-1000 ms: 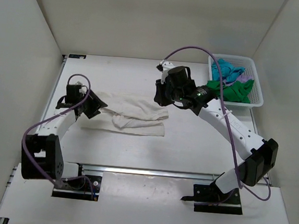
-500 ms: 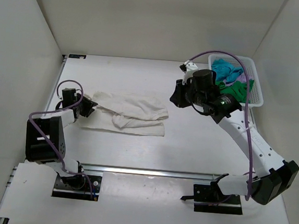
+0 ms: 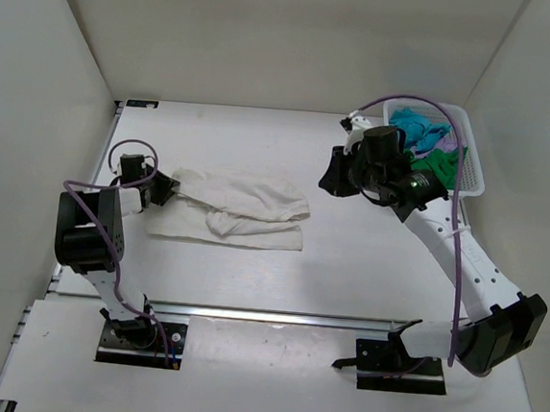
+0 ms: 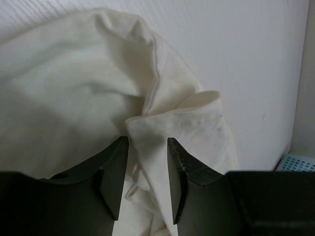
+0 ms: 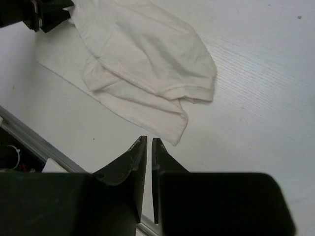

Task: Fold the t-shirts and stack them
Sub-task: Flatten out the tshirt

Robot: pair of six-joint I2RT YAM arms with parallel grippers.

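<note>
Left pincer: my left pincer (image 3: 165, 189) sits low at the left end of the cream shirt (image 3: 246, 204). In the left wrist view my left pincer (image 4: 147, 142) is closing on a bunched fold of the cream shirt (image 4: 74, 88), with cloth filling the gap between the two dark fingers.
Right pincer: my right pincer (image 3: 331, 180) hangs above the desk (image 3: 242, 140), to the right of the cream shirt and apart from it. In the right wrist view my right pincer (image 5: 149, 142) is clenched down to a thin slit, with nothing in it.
Cream shirt: it lies on the left half of the desk, roughly folded and wrinkled, with a rounded upper layer over a flatter lower layer. From my right wrist the cream shirt (image 5: 147, 59) shows its hem toward my fingers, and the left pincer (image 5: 44, 12) shows at its far corner.
Other shirts: the green shirt (image 3: 438, 164), turquoise shirt (image 3: 419, 127) and lilac shirt (image 3: 443, 136) lie crumpled together in the basket (image 3: 474, 180).
Basket: white lattice, at the far right corner of the desk, partly behind my right arm.
</note>
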